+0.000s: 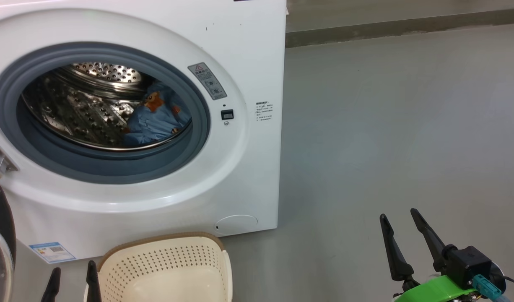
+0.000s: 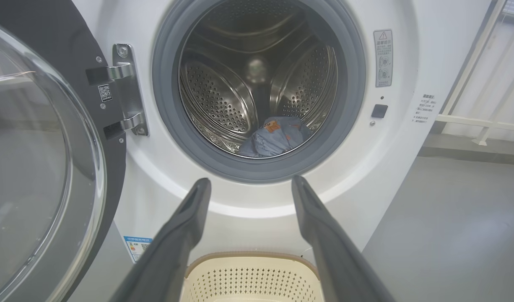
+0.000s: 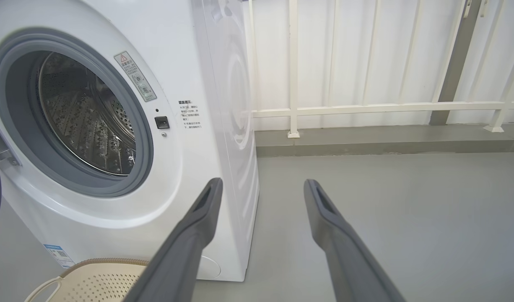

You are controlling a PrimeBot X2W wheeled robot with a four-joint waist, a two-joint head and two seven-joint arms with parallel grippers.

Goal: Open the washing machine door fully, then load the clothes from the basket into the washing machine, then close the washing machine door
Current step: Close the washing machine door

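Blue clothes (image 2: 276, 136) well beyond parted jaws

There was one washing machine (image 1: 248, 50), with one door (image 2: 30, 167), one round service flap (image 1: 236, 223) and one blue label sticker (image 1: 51, 251). There was one basket (image 1: 169, 264) and one bundle of clothes (image 1: 154, 119). Two pincers were counted, a left pincer (image 1: 72, 272) and a right pincer (image 1: 398, 214), each with two fingers (image 1: 395, 251).

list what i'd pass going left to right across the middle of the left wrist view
the washing machine door, standing open → its metal hinge → the clothes → warning sticker → white railing
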